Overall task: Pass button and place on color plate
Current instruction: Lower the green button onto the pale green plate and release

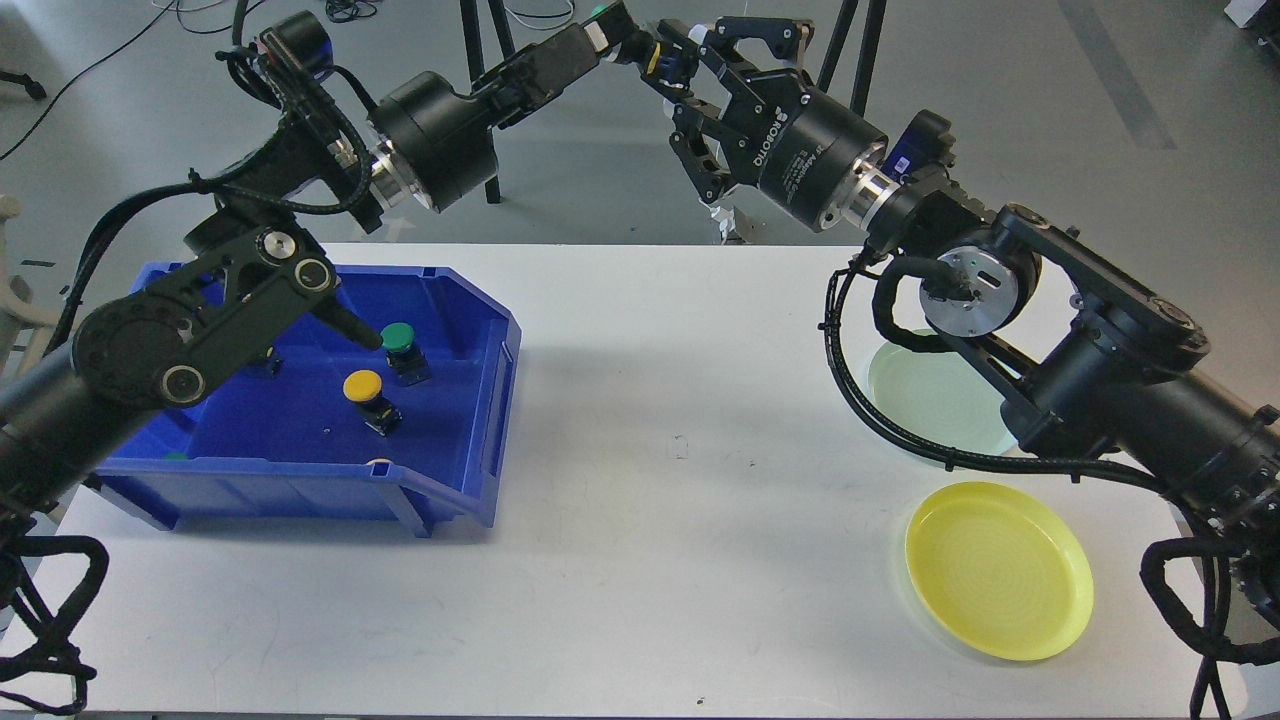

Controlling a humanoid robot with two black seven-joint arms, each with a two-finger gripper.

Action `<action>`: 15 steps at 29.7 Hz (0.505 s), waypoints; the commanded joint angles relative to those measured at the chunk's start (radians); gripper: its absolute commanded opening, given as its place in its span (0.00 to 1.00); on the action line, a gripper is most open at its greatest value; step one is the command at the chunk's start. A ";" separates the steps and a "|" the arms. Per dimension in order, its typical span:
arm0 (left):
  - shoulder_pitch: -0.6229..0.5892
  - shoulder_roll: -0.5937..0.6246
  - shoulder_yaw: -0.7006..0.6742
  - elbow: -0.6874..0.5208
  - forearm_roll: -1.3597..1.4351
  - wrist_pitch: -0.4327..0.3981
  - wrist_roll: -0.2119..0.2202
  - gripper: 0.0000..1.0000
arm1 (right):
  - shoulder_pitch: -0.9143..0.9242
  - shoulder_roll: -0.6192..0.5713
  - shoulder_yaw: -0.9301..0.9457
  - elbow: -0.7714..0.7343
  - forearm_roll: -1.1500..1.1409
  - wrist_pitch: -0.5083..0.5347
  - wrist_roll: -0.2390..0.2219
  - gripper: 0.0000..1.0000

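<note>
A button (657,60) with a yellow ring and blue body hangs high above the table's far edge, between my two grippers. My right gripper (672,72) comes in from the right with its fingers closed around the button. My left gripper (628,42) reaches in from the left and its tip is right against the button; its fingers are dark and cannot be told apart. A yellow plate (998,570) lies at the front right of the table. A pale green plate (925,405) lies behind it, partly hidden by my right arm.
A blue bin (500,400) stands at the left of the white table (680,520). It holds a green button (398,338), a yellow button (362,384) and more that are partly hidden. Tripod legs stand on the floor behind the table.
</note>
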 commanded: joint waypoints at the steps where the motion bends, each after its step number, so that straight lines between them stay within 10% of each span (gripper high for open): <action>1: 0.001 -0.012 -0.021 0.005 -0.052 0.003 -0.001 0.92 | -0.011 -0.052 0.014 0.012 0.002 0.003 0.000 0.25; 15: 0.003 -0.027 -0.096 0.155 -0.857 -0.013 0.013 0.99 | -0.369 -0.457 0.070 0.054 0.001 0.003 0.002 0.26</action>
